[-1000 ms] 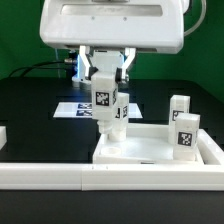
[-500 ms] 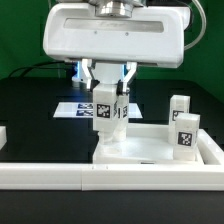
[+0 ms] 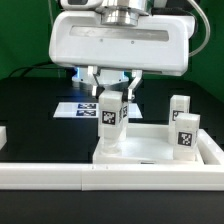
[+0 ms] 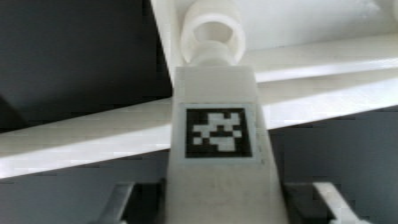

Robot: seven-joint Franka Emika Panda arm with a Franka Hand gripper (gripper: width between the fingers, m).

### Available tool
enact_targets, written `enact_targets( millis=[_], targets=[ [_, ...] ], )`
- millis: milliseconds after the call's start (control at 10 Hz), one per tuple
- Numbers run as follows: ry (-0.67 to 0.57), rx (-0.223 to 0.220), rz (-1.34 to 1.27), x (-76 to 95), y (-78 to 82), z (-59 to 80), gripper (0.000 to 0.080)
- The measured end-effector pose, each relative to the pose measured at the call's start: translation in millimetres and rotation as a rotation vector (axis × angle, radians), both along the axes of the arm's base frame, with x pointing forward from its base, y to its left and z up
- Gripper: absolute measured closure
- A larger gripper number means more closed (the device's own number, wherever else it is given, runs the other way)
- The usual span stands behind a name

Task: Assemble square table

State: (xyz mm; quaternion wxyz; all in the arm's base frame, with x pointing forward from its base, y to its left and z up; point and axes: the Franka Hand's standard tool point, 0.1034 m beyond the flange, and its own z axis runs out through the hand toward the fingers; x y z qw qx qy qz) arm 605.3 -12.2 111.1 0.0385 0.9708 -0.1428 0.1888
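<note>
The gripper (image 3: 112, 88) is clenched on a white leg (image 3: 111, 119), which stands upright directly below it, its lower end at the corner of the square slab (image 3: 150, 152) beneath

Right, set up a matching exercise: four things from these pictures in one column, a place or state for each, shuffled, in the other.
Things
1. pincer
2. square slab
3. two other legs
4. marker board

Places or states
A. flat on the black table behind the slab
B. standing in the slab's corners at the exterior view's right
C. shut on an upright leg
D. lying flat, the gripped leg at its corner

Pairs: 1-C, 2-D, 3-B, 4-A
</note>
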Motion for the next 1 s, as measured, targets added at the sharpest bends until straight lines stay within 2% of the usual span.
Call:
enact_targets(
  millis=[500,900,1000],
  targets=[
    [0.003,-0.018,0.012,-3.3,2.1,-16.9,0.0508],
    [-0.031,-0.031,0.022,-2.0,0.7,-17.2,0.0508],
    [-0.031,-0.031,0.022,-2.0,0.6,-17.2,0.0319]
  ],
)
